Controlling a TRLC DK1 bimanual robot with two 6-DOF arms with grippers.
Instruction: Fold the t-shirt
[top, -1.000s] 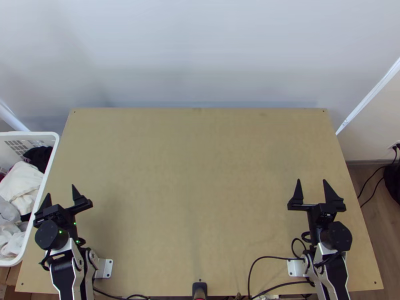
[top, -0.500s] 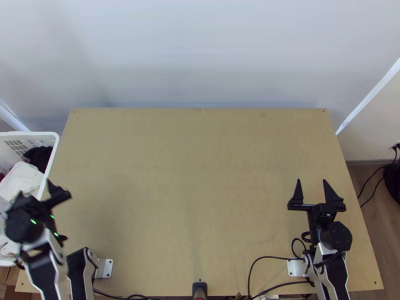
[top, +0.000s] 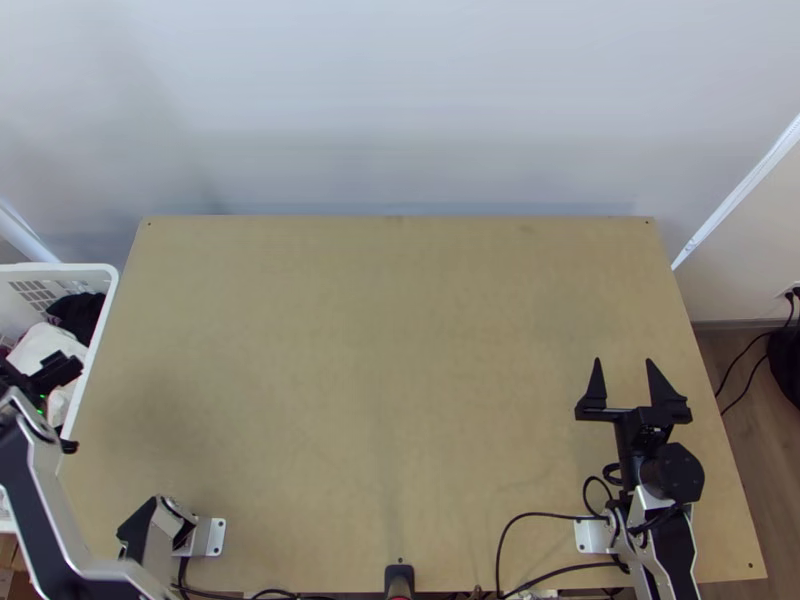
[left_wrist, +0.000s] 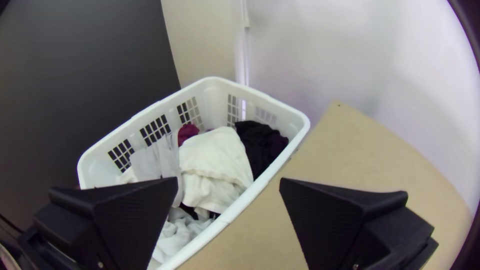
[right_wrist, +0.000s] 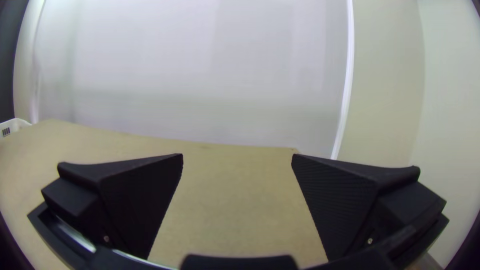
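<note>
With the table (top: 400, 330) read as a clock face in the top view, twelve at its far edge, the t-shirt is most likely in the pile of clothes (left_wrist: 215, 150) at nine o'clock, though I cannot tell which piece it is. A white cloth (left_wrist: 212, 187) lies bunched near the middle of that heap, a dark cloth (left_wrist: 260, 142) sits towards the heap's one o'clock, and a bit of maroon cloth (left_wrist: 187, 132) peeps out beside the white. All of it lies loosely inside the white basket (left_wrist: 212, 97), just off the table's nine o'clock edge. The left gripper (left_wrist: 229, 181) is over at nine too, its fingers spread wide with nothing between them. Across at three o'clock, the right gripper (top: 622, 362) is likewise wide apart and holding nothing; its arm's base stands near four. The step in hand looks to be fetching the shirt; the folding itself has yet to begin. Next, the left gripper should go down into the heap, close on one garment and lift it clear of the rim, ideally without dragging a neighbour along, then bring it over the table's centre to be spread.
</note>
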